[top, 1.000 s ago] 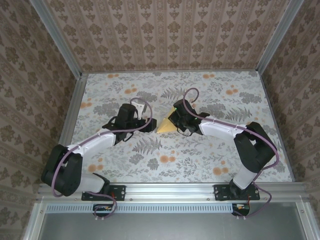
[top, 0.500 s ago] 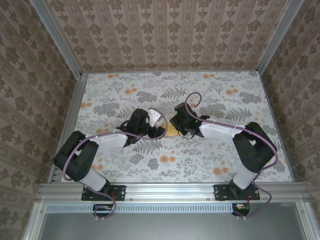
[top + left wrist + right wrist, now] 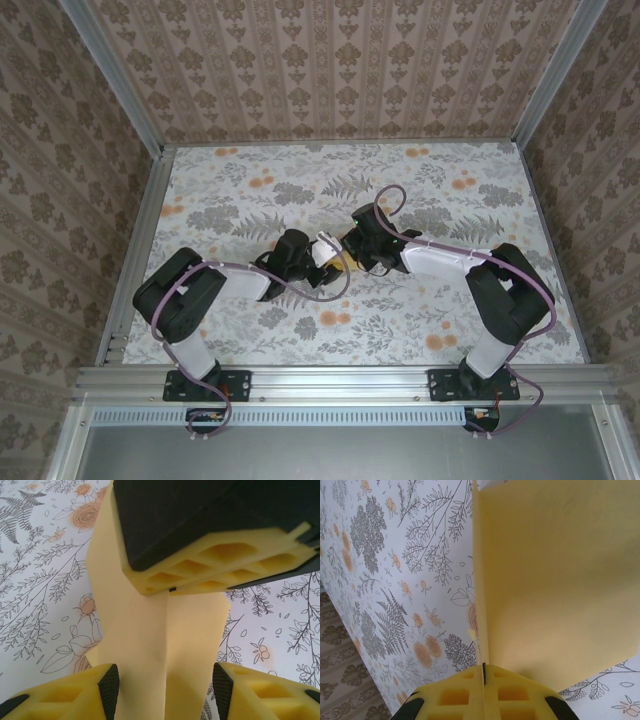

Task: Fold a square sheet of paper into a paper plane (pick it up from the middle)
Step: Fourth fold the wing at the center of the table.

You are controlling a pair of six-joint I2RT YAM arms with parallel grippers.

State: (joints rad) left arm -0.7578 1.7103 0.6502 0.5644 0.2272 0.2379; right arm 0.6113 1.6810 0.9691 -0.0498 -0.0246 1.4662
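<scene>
The square sheet of paper (image 3: 155, 630) is plain yellow, folded narrow with a centre crease like a paper plane. It is held just above the floral cloth at mid-table (image 3: 343, 264). My right gripper (image 3: 483, 669) is shut on its folded edge, and one wing (image 3: 555, 580) spreads out to the right of the jaws. In the left wrist view the right gripper (image 3: 170, 589) pinches the paper's far end. My left gripper (image 3: 166, 690) is open, its pads (image 3: 109, 687) on either side of the paper's near end. From above, the left gripper (image 3: 328, 257) and the right gripper (image 3: 353, 250) almost meet.
A grey floral cloth (image 3: 300, 180) with orange flower prints covers the table. Patterned walls (image 3: 330, 60) and aluminium rails (image 3: 140, 230) close it in at the back and both sides. Both arms stretch inward across the near half of the cloth.
My left arm has swung right to the paper, and its jaws have narrowed around the near end. The right gripper stays shut on the paper and has barely moved.
</scene>
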